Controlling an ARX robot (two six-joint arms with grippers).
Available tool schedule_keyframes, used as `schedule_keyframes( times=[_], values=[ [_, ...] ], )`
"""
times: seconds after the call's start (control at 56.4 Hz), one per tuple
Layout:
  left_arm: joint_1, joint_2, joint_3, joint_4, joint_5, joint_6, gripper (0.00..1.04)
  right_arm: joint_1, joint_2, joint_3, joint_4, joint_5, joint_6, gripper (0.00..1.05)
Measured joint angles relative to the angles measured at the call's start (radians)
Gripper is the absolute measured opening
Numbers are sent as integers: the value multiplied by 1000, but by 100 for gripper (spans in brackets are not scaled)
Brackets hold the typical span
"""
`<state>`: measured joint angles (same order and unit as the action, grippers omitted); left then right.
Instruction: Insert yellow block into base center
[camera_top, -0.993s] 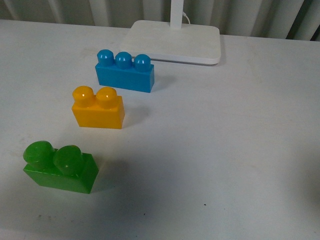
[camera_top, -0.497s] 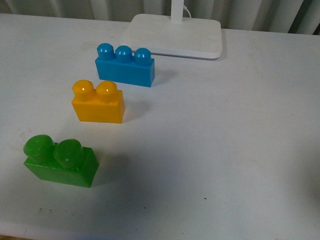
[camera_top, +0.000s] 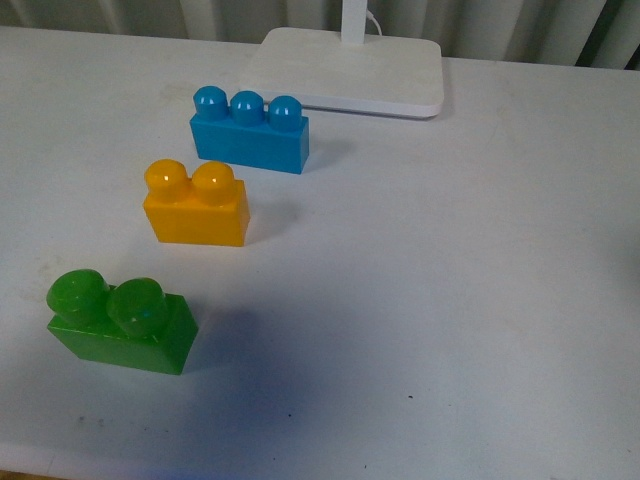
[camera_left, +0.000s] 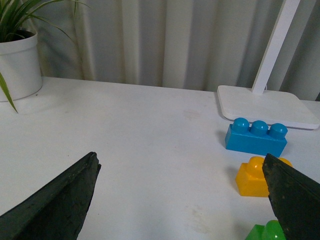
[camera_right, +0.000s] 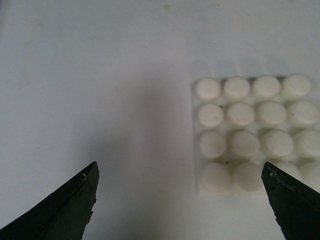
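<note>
The yellow block (camera_top: 196, 205) stands upright on the white table, between a blue brick and a green one; the left wrist view shows it too (camera_left: 252, 177), partly behind one finger. My left gripper (camera_left: 180, 192) is open above bare table, to one side of the block, holding nothing. The base (camera_right: 255, 132), a white studded plate, lies flat under the right wrist camera. My right gripper (camera_right: 180, 200) hangs open above the table, one finger over the plate's edge. Neither gripper shows in the front view.
A blue three-stud brick (camera_top: 250, 134) sits behind the yellow one, a green two-stud brick (camera_top: 122, 322) in front of it. A white lamp base (camera_top: 345, 70) with its pole stands at the back. A potted plant (camera_left: 19, 55) stands far off in the left wrist view.
The front view shifted slightly between one second and half a second ago, so the bricks and lamp base sit a little higher in the picture. Nothing on the table moved.
</note>
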<state>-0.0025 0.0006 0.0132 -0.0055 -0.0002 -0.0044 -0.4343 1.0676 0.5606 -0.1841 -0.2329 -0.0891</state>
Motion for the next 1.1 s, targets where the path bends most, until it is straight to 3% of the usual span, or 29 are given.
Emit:
schedule_keyframes(
  times=[0.461,1.1],
  values=[
    [0,0,0,0,0,0,98,-116,369,189,11,57,-130,96],
    [0,0,0,0,0,0,98,-167,522,215,73,58,-186,96]
  ],
)
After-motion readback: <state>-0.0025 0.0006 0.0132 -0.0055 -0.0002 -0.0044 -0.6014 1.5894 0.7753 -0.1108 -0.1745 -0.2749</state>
